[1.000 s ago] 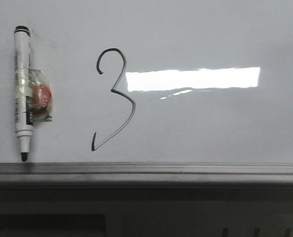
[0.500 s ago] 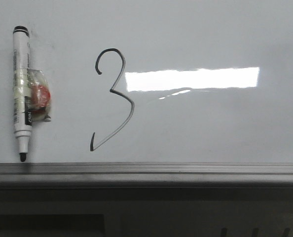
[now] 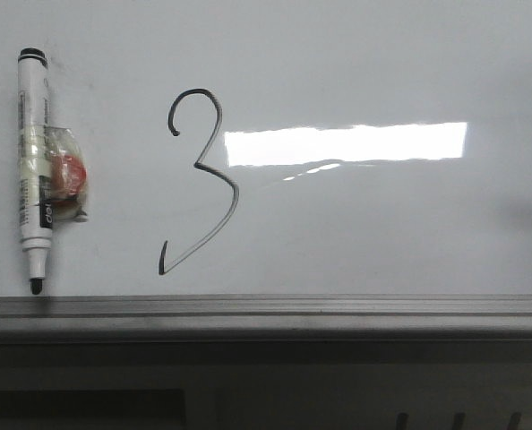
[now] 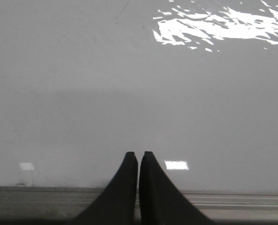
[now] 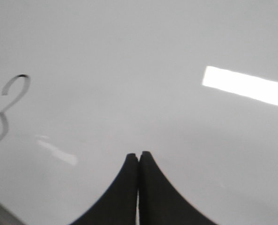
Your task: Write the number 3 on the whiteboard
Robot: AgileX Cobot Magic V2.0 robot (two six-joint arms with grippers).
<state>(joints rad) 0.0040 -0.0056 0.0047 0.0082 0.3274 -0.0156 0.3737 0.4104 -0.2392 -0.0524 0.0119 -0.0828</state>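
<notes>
A thin dark-grey number 3 (image 3: 201,179) is drawn on the glossy whiteboard (image 3: 382,233), left of a bright rectangular light reflection. The right wrist view shows the same number 3 (image 5: 10,105) off to one side of my right gripper (image 5: 139,154), which is shut with nothing in it above the bare whiteboard (image 5: 129,70). My left gripper (image 4: 138,154) is shut and empty too, just over the whiteboard (image 4: 129,84) near its grey rail (image 4: 45,201). Neither gripper shows in the front view.
A white marker (image 3: 33,175) with a black cap end and its black tip pointing down lies on the board at the far left, with a small clear wrapper holding something red (image 3: 66,179) stuck to it. The grey metal rail (image 3: 266,309) edges the board below.
In the front view the marker, the 3 and the light reflection have all shifted slightly left. Nothing on the board has been added or moved relative to the rest.
</notes>
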